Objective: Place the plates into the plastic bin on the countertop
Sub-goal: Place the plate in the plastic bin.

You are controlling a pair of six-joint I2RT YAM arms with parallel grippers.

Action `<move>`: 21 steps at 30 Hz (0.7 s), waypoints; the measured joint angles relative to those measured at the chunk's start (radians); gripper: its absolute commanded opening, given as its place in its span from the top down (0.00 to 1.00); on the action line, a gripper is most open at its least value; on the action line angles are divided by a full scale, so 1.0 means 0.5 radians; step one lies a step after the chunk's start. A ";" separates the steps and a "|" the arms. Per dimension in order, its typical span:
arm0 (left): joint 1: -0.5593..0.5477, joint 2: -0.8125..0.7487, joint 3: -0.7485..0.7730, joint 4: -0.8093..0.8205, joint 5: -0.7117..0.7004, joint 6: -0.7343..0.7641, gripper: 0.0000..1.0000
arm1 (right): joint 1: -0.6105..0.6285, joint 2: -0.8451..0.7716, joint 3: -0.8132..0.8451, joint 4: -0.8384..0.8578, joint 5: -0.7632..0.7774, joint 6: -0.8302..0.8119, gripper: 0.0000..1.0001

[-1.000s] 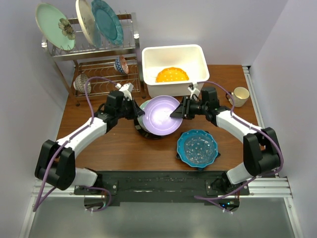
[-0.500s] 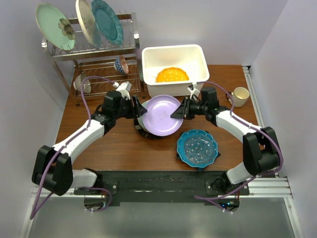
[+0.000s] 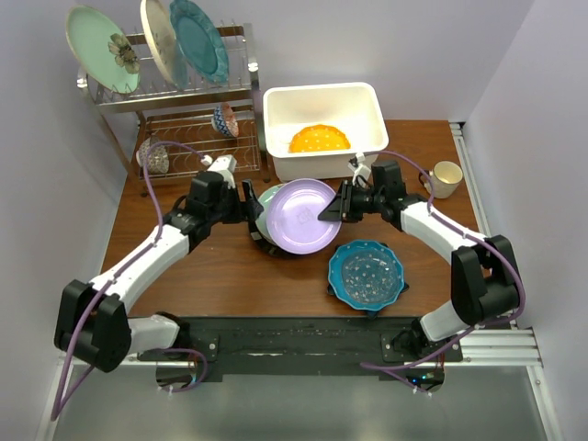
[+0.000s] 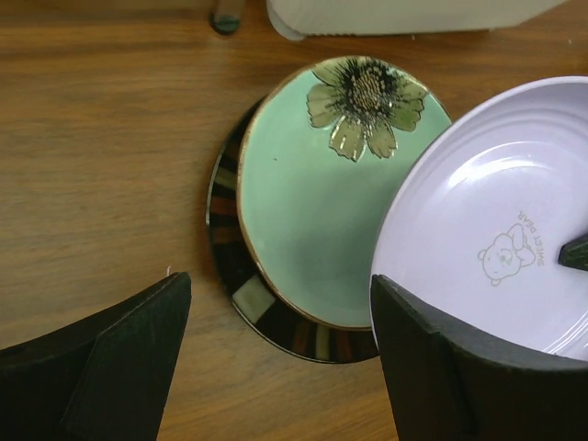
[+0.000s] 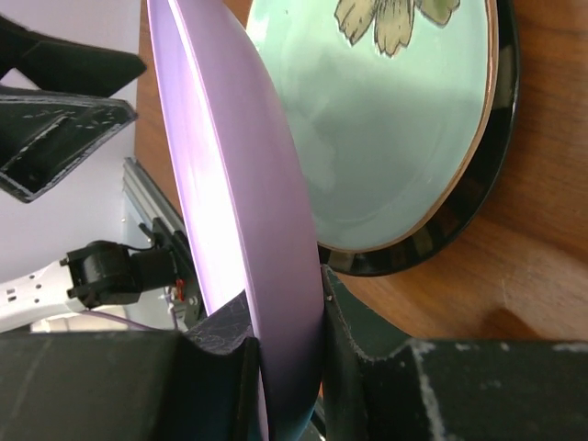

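right fingers [image 5: 225, 342] clamp the lilac plate [image 3: 299, 217] by its rim; left fingers [image 4: 110, 367] gape wide, empty.

That was a robotics lab cell dressed up as a kitchen corner: a wood-grain countertop [image 3: 220, 266] sat boxed in by bare pale walls [image 3: 542, 138]. Two black-and-white robot arms [image 3: 152, 253] were bolted to an aluminium rail [image 3: 514, 344] along its near edge, with purple cables [image 3: 158, 184] looping off them. And the kitchen dressing was right there on top, a chrome wire dish rack [image 3: 197, 119] with plates [image 3: 101, 50] stood on edge in it, a white plastic bin [image 3: 276, 101] beside it, and a cream mug [image 3: 446, 177] off at the far right.
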 measured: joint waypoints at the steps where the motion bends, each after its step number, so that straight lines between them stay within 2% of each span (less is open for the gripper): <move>1: 0.000 -0.037 0.000 -0.018 -0.039 0.014 0.16 | 0.000 -0.002 0.021 -0.023 0.015 -0.012 1.00; 12: 0.000 -0.330 0.008 -0.098 -0.308 0.098 0.14 | -0.001 -0.030 0.225 -0.224 0.095 -0.095 1.00; 21: 0.000 -0.320 0.007 -0.132 -0.342 0.109 0.14 | -0.002 -0.014 0.528 -0.365 0.148 -0.125 1.00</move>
